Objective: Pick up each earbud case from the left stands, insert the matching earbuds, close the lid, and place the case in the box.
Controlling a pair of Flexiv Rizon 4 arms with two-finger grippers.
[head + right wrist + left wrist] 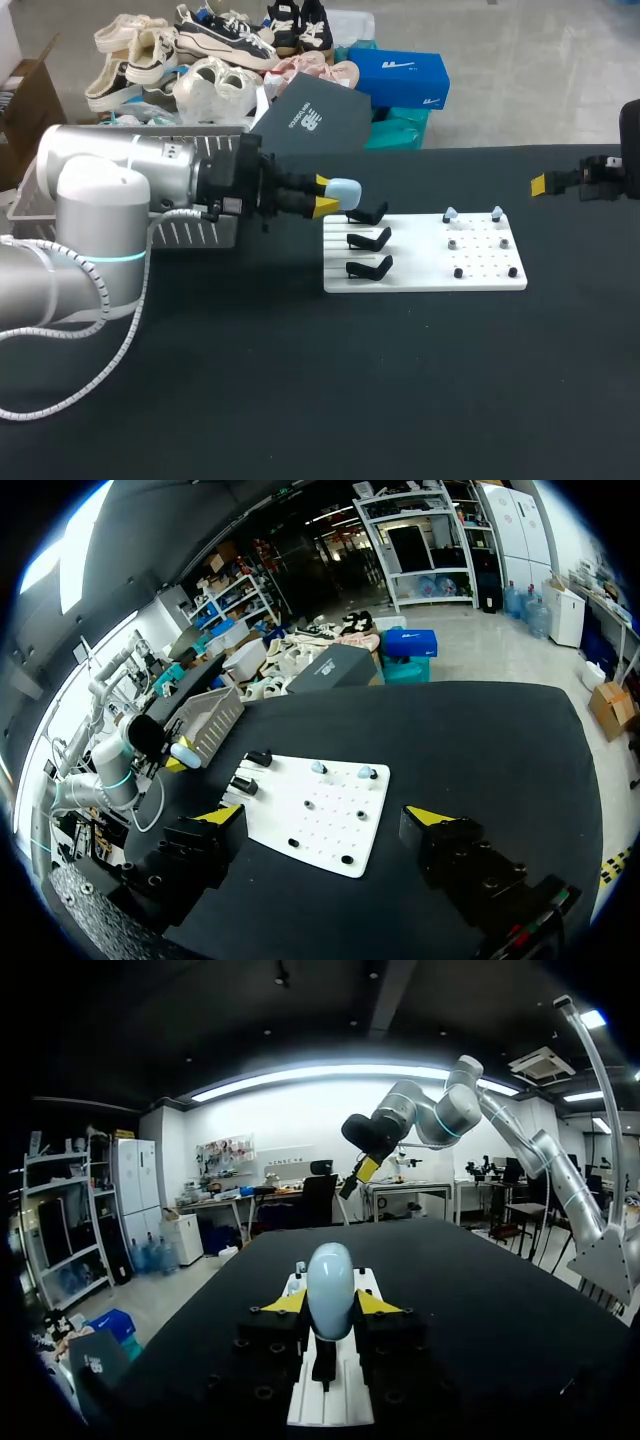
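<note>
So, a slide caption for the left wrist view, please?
Left claw shut on a pale blue earbud case over the white board.

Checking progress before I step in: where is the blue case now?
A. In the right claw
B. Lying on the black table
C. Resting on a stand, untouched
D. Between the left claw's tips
D: the case is pinched between the left claw's two yellow tips, over the white board; the right claw is open and empty.
</note>
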